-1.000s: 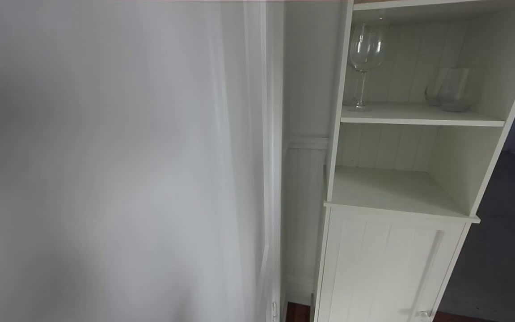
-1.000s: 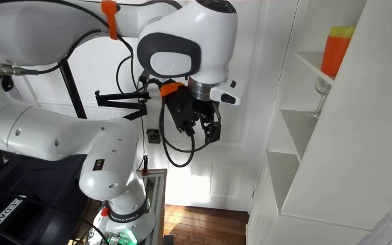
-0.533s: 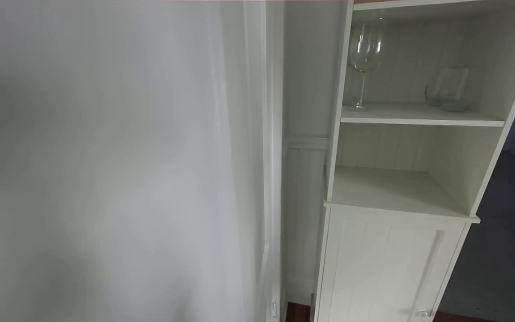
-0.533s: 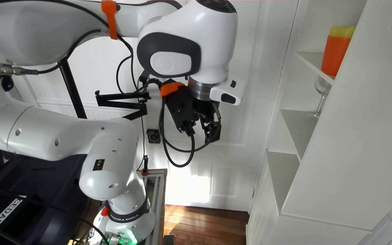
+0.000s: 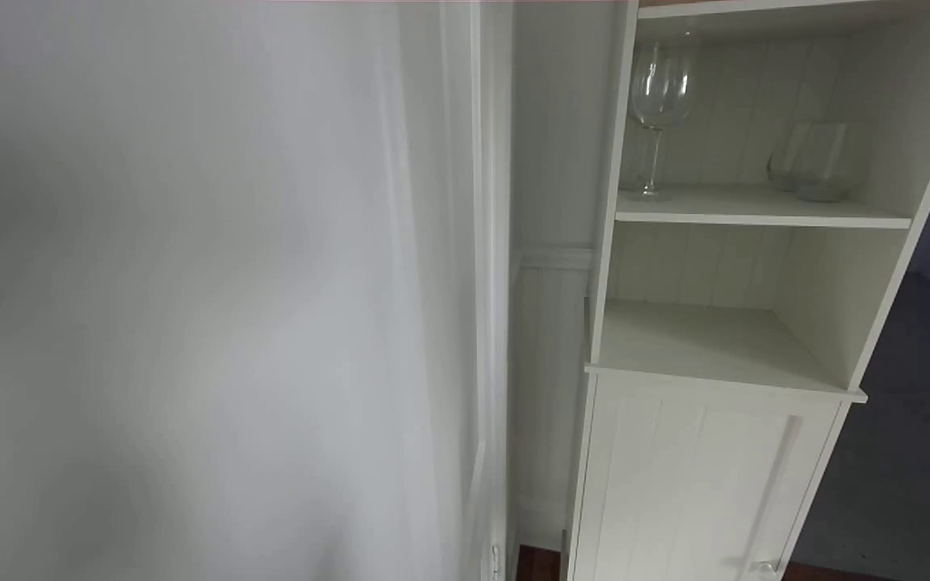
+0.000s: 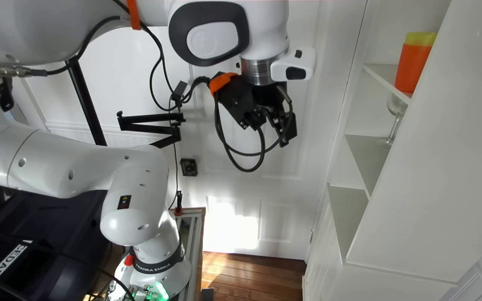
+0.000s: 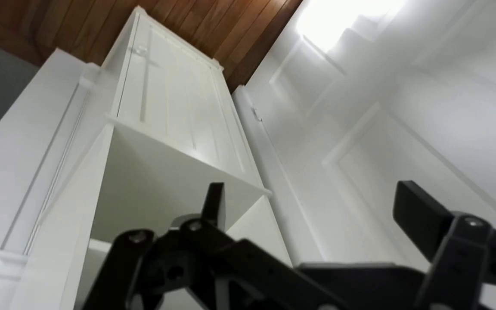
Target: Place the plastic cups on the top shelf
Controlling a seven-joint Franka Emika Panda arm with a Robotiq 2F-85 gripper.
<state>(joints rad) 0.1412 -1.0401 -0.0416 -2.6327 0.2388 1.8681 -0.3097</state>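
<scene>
As the wrist view has it, gripper (image 7: 318,210): wide, fingers (image 7: 422,219) well apart along the bottom of frame, cabinet (image 7: 179,94) and door (image 7: 360,193) visible through the gap.
arm (image 6: 78,163): white, fills left of an exterior view, end section hanging at upper centre; orange band (image 6: 223,82) on dark housing, green light (image 6: 160,291) at base, bottom left of centre.
cabinet: white, right side of both exterior views, left to centre in wrist view; cabinet door (image 5: 691,476) closed, knob (image 5: 765,566) at its bottom right.
upper shelf (image 6: 381,75): highest one in frame, upper right of an exterior view.
orange cup (image 6: 411,69): upright on upper shelf, well apart from gripper, right side cut off by the cabinet.
yellow cup (image 6: 420,39): band above the orange rim, rest hidden; looks nested inside.
wine glass (image 5: 660,89): upright, on lower shelf (image 5: 747,206), seen in both exterior views.
clear tumblers (image 5: 820,169): two, overlapping, also on lower shelf, right of wine glass, upper right of frame.
small black box (image 6: 189,167): seen against door, left of centre.
door: panelled, white, behind the arm; bright sunlight patch (image 6: 234,228) low at centre.
floor (image 6: 253,276): wood planks, bottom centre of an exterior view, top of wrist view.
</scene>
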